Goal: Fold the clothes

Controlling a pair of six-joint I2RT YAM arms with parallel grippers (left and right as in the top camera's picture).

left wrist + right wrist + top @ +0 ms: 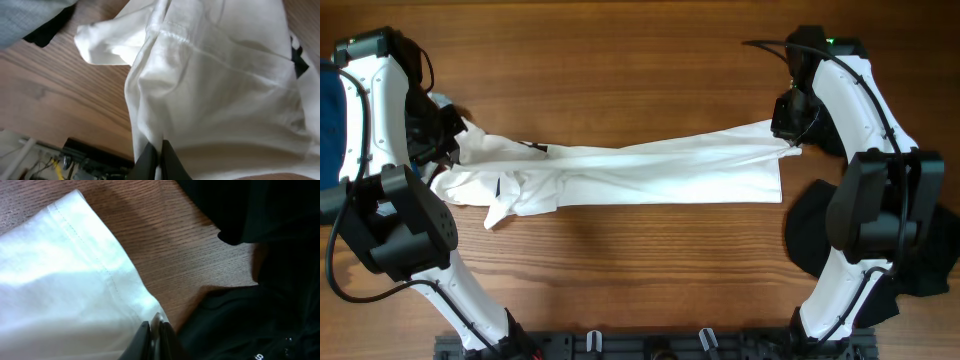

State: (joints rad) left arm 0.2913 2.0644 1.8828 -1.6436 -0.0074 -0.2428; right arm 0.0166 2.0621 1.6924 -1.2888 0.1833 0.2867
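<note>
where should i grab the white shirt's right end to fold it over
Probably the free near hem corner, approached from the right: there the white shirt lies flat with an open straight edge, while the upper layer's corner is pinched by the right gripper. Mind the black garment beside it.

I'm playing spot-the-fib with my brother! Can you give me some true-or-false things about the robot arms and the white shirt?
1. The white shirt lies stretched out long across the wooden table. True.
2. The left gripper is open and holds nothing. False: it is pinched shut on the bunched end of the shirt.
3. The right gripper pinches a corner of the shirt. True.
4. The cloth lying by the right gripper is red. False: it is a black cloth.
5. The shirt is folded into a neat square. False: it is a long strip, crumpled at the left end.
</note>
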